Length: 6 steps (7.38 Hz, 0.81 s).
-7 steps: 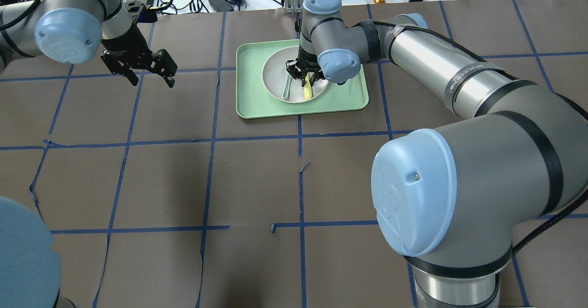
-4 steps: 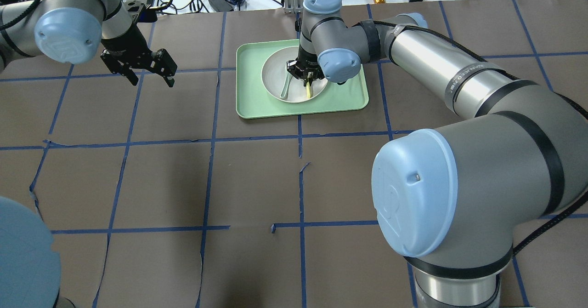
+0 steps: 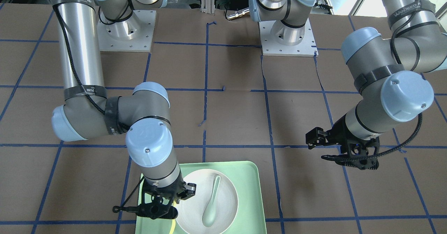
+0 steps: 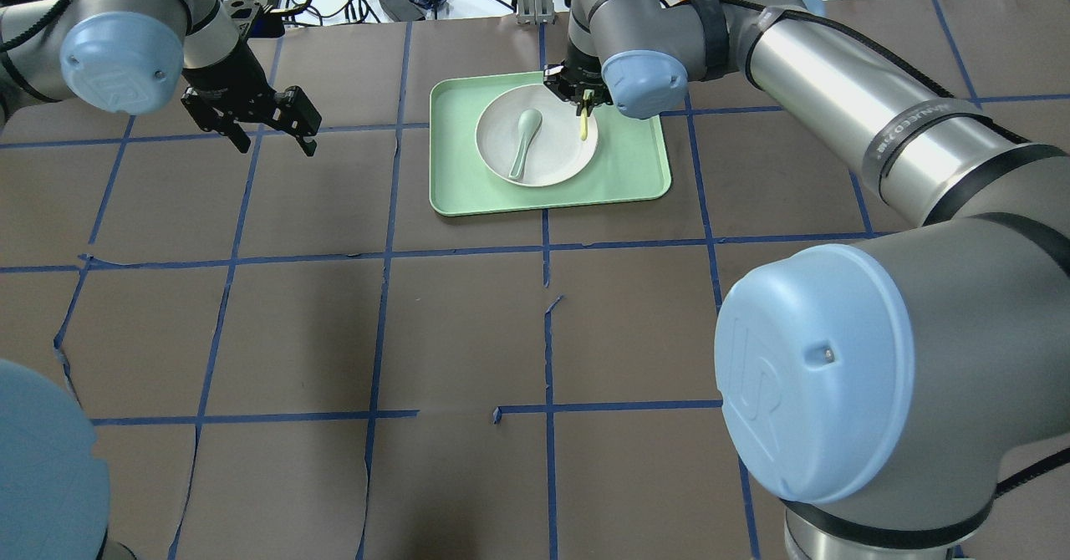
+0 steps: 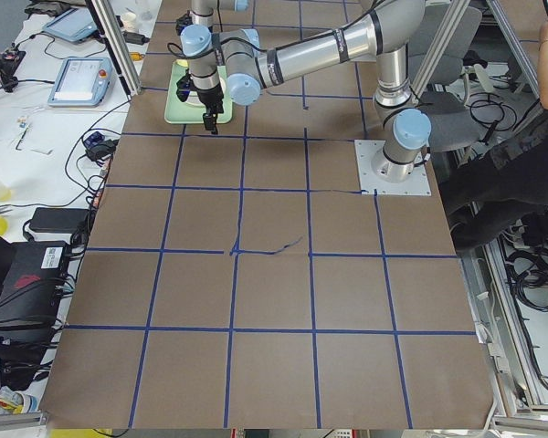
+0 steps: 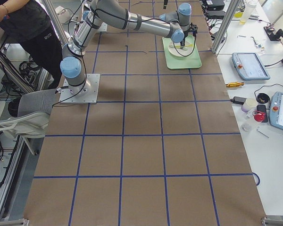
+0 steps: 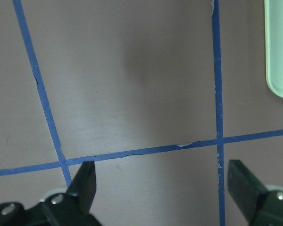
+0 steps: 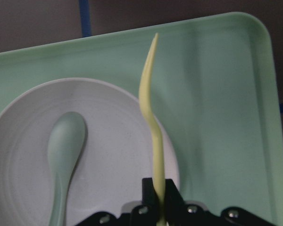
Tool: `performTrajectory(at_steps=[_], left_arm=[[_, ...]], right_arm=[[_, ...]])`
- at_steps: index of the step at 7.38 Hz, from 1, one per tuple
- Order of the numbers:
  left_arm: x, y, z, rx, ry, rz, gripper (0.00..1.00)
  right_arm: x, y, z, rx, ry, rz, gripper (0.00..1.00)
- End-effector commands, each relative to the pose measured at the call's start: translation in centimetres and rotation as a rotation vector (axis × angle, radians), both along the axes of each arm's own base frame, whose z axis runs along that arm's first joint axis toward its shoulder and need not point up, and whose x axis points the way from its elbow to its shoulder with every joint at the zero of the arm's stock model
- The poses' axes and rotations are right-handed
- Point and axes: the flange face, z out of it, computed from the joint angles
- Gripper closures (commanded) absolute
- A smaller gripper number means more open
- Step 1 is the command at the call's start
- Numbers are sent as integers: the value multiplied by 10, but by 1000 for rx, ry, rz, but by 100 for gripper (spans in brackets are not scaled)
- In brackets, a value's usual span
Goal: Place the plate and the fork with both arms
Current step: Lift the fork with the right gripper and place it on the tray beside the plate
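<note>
Right gripper (image 4: 583,102), upper centre, pinches fork (image 8: 152,122) by one end, dangling over right rim of plate (image 4: 552,163) in tray (image 4: 635,171). Thin hold: fork may swivel or slip out. Left gripper (image 4: 276,144), upper left, gapes wide, empty, over table (image 4: 460,334).

Matt white plate (image 4: 553,157); smooth pale-yellow plastic fork (image 8: 153,127); matt mint tray (image 4: 635,167); brown paper table cover (image 4: 334,334)

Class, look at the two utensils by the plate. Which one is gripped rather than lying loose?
The pale-yellow fork: the right gripper is shut on its handle. The grey-green spoon lies loose on the white plate.
</note>
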Motion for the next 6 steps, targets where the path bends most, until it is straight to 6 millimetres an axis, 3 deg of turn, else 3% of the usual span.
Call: performTrajectory(at_steps=[1,2,3,4,5,6], left_arm=[[-1,2,0,1,2,0,0],[-2,2,0,1,2,-1,0],[-2,2,0,2,2,0,0],[-3,3,-1,4,3,0,0],[-3,3,-1,4,3,2,0],[-3,2,0,2,3,3,0]], right_arm=[[-41,-2,-27,57,58,15,100],[-43,6,-39,82,68,10,100],[-46,6,-42,83,98,-11,94],[-46,6,-43,83,99,-8,64],[-47,8,-40,83,98,0,1],[-46,9,-37,81,92,0,0]])
